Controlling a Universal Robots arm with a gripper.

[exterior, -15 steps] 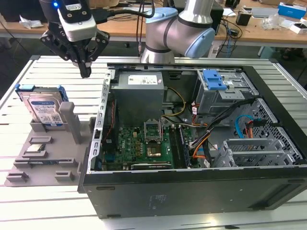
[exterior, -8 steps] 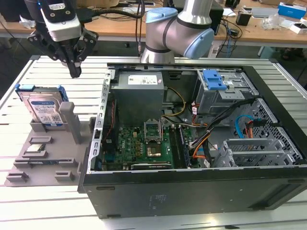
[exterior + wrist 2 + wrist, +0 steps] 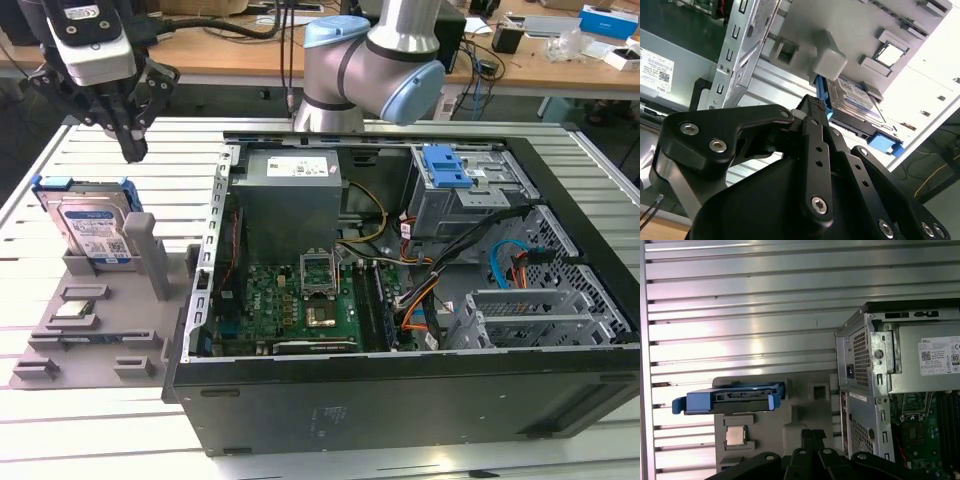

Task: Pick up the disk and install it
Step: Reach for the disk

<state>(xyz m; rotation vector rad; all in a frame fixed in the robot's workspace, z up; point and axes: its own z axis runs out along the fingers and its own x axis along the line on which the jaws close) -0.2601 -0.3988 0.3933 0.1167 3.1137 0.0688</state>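
The disk (image 3: 93, 226) stands on edge in a slot of the grey fixture (image 3: 95, 335) at the exterior view's left, its silver face and label showing and blue rails round its edges. My gripper (image 3: 131, 152) hangs above and just behind it, apart from it, fingers together and holding nothing. In the first wrist view the disk (image 3: 730, 397) appears edge-on beyond my gripper (image 3: 812, 433). In the second wrist view my gripper (image 3: 813, 103) ends close to the disk (image 3: 856, 96).
The open computer case (image 3: 400, 405) lies to the exterior view's right of the fixture, with a grey drive cage and blue latch (image 3: 446, 166) at its back. A small square chip (image 3: 70, 309) sits on the fixture. A grey post (image 3: 140, 240) stands beside the disk.
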